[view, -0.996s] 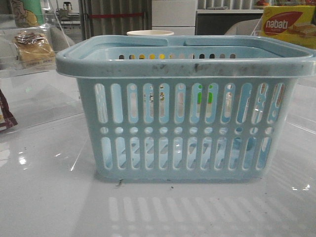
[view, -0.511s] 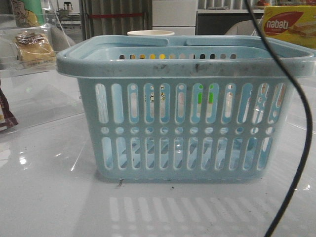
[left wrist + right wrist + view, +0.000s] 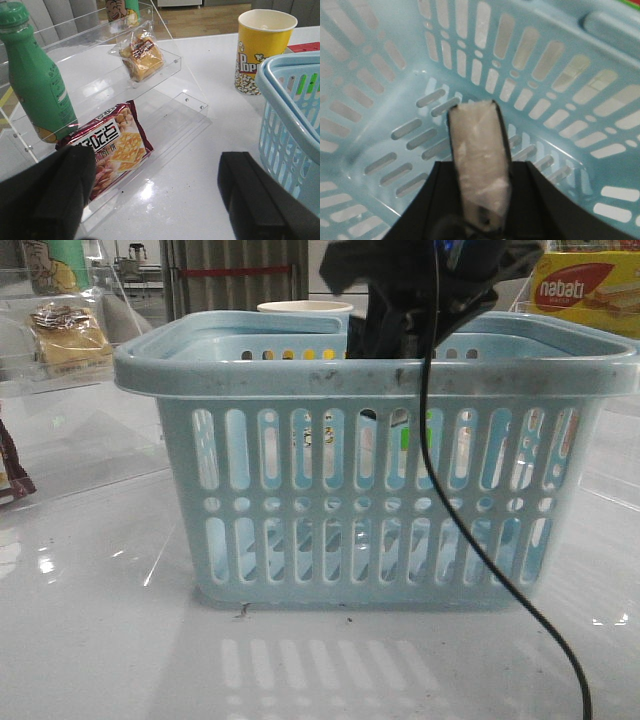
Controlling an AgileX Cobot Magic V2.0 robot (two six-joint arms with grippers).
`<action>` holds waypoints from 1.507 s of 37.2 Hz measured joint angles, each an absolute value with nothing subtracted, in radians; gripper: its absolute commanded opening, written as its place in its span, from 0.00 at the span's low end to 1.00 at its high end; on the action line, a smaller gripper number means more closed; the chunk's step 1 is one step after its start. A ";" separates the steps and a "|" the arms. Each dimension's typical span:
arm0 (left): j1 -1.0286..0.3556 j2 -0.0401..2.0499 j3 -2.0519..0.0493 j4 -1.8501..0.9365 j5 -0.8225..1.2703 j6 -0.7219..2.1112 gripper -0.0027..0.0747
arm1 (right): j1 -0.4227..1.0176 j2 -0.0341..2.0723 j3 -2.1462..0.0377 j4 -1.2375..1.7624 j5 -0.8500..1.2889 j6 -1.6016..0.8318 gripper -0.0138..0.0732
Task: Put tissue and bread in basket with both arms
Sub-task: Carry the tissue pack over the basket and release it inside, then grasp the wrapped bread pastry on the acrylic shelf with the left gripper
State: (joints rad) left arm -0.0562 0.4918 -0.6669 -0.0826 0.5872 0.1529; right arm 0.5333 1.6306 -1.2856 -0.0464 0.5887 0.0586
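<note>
The pale blue basket (image 3: 250, 375) stands mid-table. My right gripper (image 3: 395, 325) hangs over its far rim and reaches inside. In the right wrist view that gripper (image 3: 480, 170) is shut on the tissue (image 3: 479, 135), a black-edged pack with a pale face, held above the basket's floor (image 3: 385, 115). The bread (image 3: 142, 57) lies on the upper step of a clear shelf, and also shows in the front view (image 3: 68, 340). My left gripper (image 3: 157, 170) is open and empty, low over the table between the shelf and the basket's side (image 3: 285, 125).
A green bottle (image 3: 35, 85) sits on the shelf's upper step and a maroon cracker packet (image 3: 112, 147) on the lower step. A yellow popcorn cup (image 3: 262, 50) stands behind the basket. A nabati box (image 3: 585, 290) is at the back right. A black cable (image 3: 470, 540) hangs across the basket's front.
My right arm has come into the front view from above and now reaches into the basket. Its cable has swung left across the basket's front.
</note>
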 measured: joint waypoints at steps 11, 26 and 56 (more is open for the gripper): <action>-0.056 0.492 -0.667 -0.083 0.587 0.153 0.76 | 0.526 1.654 -1.286 -0.060 0.594 0.059 0.79; -0.056 0.492 -0.667 -0.083 0.587 0.153 0.76 | 0.532 1.140 -1.076 -0.062 0.631 0.059 0.79; -0.056 1.365 -0.982 -0.135 0.267 0.153 0.76 | 0.532 0.816 -0.821 -0.088 0.686 0.059 0.79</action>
State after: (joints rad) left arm -0.0562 1.3648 -0.9817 -0.1347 0.2673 0.1529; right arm 0.5325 0.8163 -0.8206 -0.0876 0.6858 0.0586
